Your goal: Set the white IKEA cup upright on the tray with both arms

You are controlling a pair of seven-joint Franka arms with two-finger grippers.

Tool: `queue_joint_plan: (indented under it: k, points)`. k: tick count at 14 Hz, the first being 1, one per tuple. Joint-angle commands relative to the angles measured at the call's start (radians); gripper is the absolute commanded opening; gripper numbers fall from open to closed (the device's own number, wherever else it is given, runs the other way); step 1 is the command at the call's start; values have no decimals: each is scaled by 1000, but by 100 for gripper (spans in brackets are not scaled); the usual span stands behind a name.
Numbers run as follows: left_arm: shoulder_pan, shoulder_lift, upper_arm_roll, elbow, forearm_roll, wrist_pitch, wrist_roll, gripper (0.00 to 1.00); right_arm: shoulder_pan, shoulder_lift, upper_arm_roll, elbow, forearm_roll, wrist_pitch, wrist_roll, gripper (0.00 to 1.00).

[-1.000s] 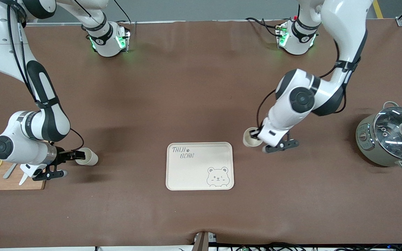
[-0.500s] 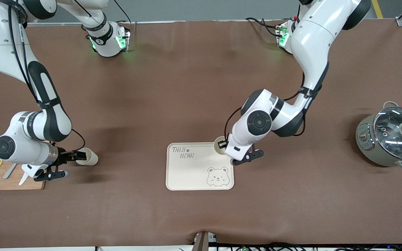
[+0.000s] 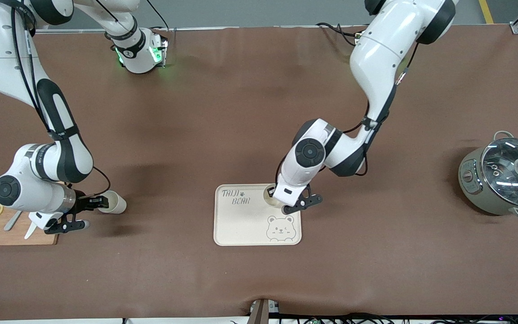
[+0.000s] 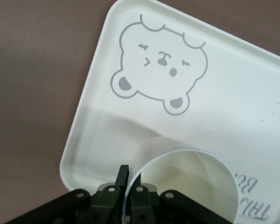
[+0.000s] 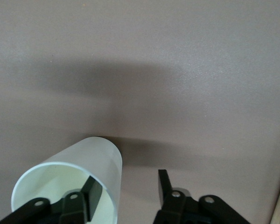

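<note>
Front view: the left gripper (image 3: pixel 273 198) is clamped on a cup's (image 3: pixel 269 194) rim over the tray (image 3: pixel 241 225) at lower centre. The right gripper (image 3: pixel 99 202), at left, straddles a second cup's (image 3: pixel 114 202) wall, jaws apart.

Left wrist view: cup (image 4: pixel 191 182) low, below the bear.

Right wrist view: one finger (image 5: pixel 91 193) inside the cup (image 5: pixel 74 182).
</note>
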Motion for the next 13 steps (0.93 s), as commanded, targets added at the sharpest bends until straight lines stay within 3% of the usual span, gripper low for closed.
queue_joint_plan:
  k: [1,3,4,5,9,11,13]
  points:
    - [-43,36,51,37,2,25,-24,0,14,-2,-4,6,14,-1,-4,24]
    - [-43,45,51,37,2,33,-17,0,14,-2,-4,8,14,-1,-6,0]
    - [-36,43,51,35,1,33,-14,32,11,-2,-4,8,14,-1,-6,0]
    - [-34,42,51,35,4,33,-14,99,9,-2,-4,8,14,-1,-6,0]
    - [-45,25,54,34,-3,21,-36,100,14,-11,-1,12,14,-8,0,0]
    - [-43,13,54,35,-3,-10,-37,100,17,-18,25,69,34,-105,14,0]
    - [-40,-13,50,35,-4,-67,-34,100,31,-19,31,155,107,-240,101,0]
